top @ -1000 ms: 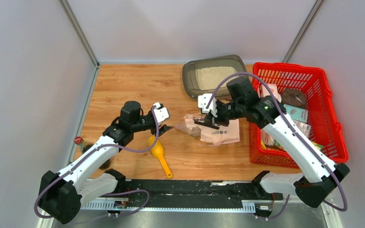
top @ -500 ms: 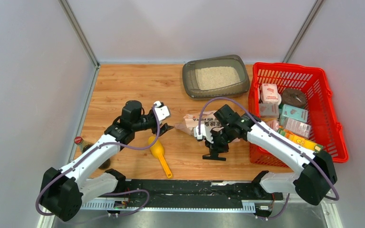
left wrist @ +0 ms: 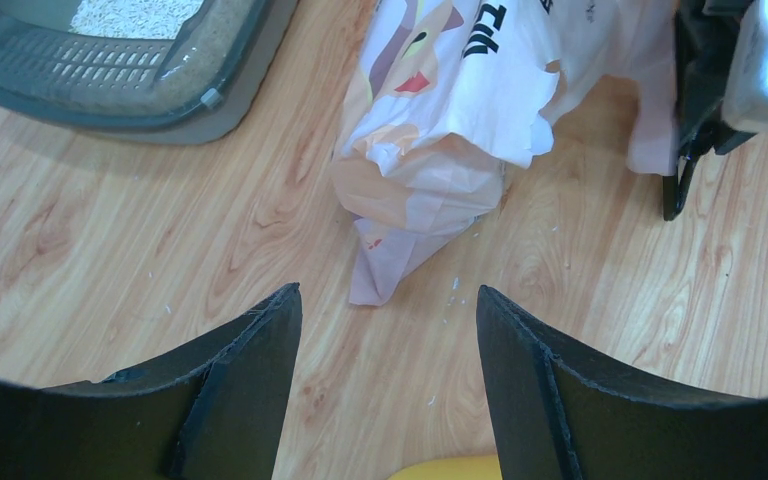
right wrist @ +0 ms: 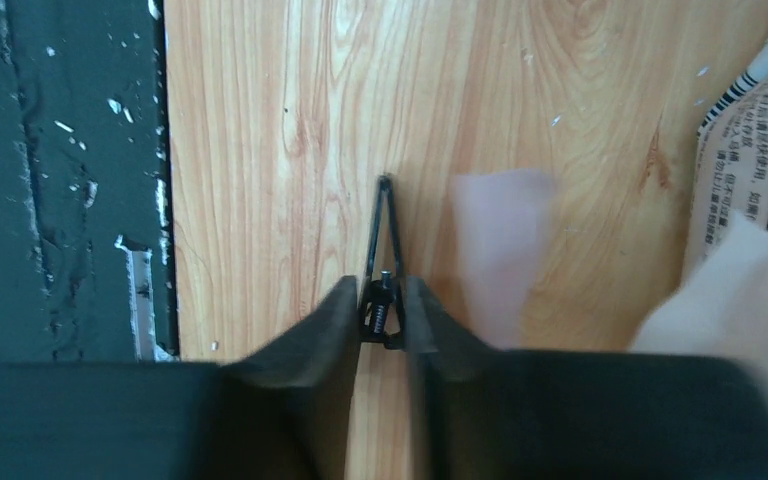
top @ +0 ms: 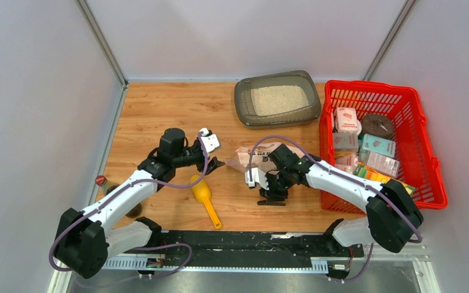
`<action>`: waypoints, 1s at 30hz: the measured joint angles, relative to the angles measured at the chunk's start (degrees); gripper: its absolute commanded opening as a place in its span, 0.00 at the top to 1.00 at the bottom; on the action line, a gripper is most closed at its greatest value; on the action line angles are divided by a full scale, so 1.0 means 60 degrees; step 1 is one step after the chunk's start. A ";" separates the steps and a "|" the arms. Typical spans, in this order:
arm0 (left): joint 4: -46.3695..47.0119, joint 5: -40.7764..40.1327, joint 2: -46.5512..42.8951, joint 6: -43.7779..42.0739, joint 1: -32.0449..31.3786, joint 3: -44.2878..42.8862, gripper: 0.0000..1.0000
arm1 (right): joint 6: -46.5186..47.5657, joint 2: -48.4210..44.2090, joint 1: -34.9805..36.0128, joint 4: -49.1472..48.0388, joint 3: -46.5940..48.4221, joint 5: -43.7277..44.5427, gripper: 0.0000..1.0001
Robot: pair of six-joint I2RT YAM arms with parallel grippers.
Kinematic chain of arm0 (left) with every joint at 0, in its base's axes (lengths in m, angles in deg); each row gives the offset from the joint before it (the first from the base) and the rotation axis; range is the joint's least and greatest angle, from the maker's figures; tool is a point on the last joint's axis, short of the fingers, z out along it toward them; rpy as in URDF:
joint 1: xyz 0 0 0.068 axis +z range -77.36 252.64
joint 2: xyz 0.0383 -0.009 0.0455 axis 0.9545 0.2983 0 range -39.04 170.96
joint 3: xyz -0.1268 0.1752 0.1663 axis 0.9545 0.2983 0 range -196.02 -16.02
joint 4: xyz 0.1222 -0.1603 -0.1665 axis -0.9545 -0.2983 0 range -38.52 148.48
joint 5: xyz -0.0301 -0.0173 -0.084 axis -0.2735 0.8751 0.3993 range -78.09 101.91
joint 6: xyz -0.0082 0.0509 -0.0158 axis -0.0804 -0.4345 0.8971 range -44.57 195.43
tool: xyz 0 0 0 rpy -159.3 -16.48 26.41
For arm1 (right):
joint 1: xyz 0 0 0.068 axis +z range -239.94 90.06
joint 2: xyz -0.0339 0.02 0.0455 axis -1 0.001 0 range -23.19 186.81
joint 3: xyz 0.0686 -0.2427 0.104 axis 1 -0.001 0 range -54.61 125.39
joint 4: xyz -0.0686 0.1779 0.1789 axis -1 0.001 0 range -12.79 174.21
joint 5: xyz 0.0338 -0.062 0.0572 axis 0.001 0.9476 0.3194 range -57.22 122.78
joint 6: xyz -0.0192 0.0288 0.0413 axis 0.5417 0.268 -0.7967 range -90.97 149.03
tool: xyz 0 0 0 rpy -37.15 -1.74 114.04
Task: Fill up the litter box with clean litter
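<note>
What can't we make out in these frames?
Top view: bottle, mostly hidden under the left arm.
Right wrist view: whether the right gripper grips the black clip or only straddles it; the pale patch beside it is blurred.
Left wrist view: litter box cut off by the top edge, yellow scoop by the bottom edge.
Top view: labels in the basket too small.

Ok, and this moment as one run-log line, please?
left gripper: open, empty | right gripper: shut on black clip | printed bag: lying unheld | litter box: holds clean litter
</note>
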 measured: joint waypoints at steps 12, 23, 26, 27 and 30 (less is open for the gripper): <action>0.0007 0.0270 0.0102 0.0444 0.0000 0.0004 0.28 | -0.0361 -0.0262 0.0000 0.0667 0.1191 0.0244 0.23; -0.0015 0.0346 -0.0055 0.0565 0.0000 0.0138 0.28 | 0.0710 -0.1599 0.0000 0.2018 0.1483 0.0240 0.22; -0.0015 0.0324 -0.0193 0.0601 0.0000 0.0219 0.28 | 0.0809 -0.1220 0.0000 0.1872 0.0805 0.0412 0.20; -0.0018 0.0324 -0.0270 0.0605 0.0000 0.0262 0.28 | 0.0816 -0.1049 0.0004 0.1752 0.0681 0.0521 0.20; -0.0033 0.0324 -0.0488 0.0608 0.0000 0.0448 0.28 | 0.0820 -0.0561 0.0004 0.1202 0.0557 0.0838 0.20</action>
